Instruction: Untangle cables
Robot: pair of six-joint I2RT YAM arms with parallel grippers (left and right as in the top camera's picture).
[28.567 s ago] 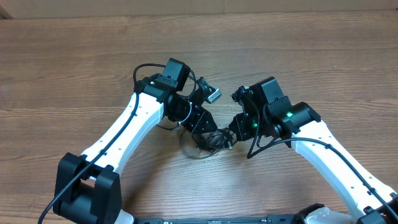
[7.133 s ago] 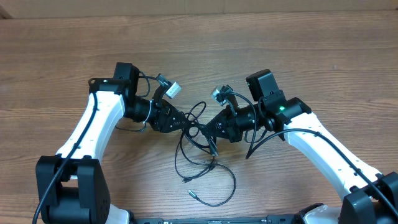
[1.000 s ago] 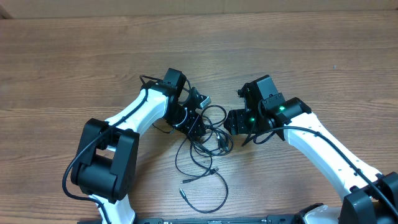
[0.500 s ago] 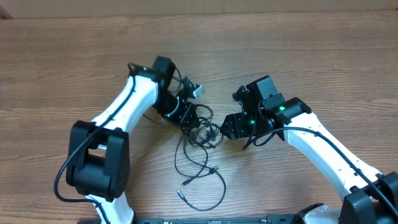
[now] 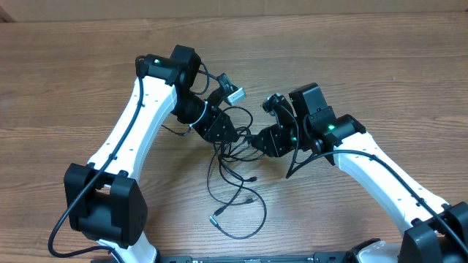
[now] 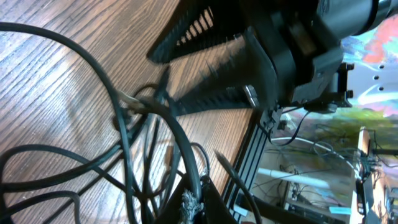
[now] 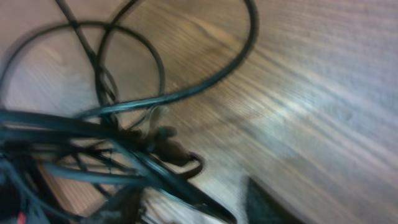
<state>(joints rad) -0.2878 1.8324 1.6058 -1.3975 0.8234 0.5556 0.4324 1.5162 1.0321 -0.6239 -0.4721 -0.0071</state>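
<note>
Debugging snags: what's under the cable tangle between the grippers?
Bare wooden table under the cables, loose loops lying on it. Where the left gripper and right gripper meet, the tangle's core is covered.

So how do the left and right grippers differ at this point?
The left gripper is shut on the cables, while the right gripper has its jaws apart at the edge of their tangle. In the overhead view the left gripper points down and to the right, and the right gripper points left. Both sit low over the table at the same tangle.
</note>
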